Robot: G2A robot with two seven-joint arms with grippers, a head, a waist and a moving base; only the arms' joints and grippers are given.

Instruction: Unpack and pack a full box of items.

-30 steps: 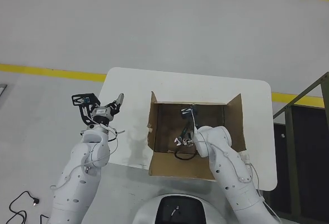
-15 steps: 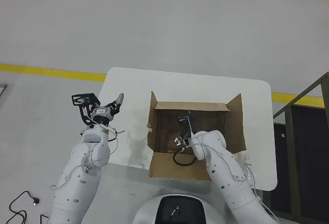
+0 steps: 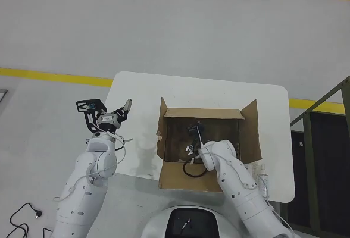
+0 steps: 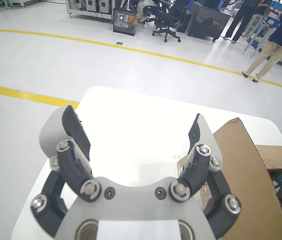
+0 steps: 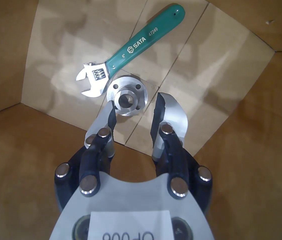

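An open cardboard box stands on the white table. Inside it, on the bottom, lie a green-handled adjustable wrench and a round metal flange right next to the wrench's head. My right gripper is down inside the box, open, just above the flange, with one fingertip overlapping its rim. My right arm reaches into the box from the near side. My left gripper is open and holds nothing, raised over the table's left end.
The box's flaps stand up around the opening, the left one close to my left gripper. Bare tabletop lies left of the box. A dark metal rack stands to the right of the table.
My right arm has moved lower into the box. The left arm has not moved.
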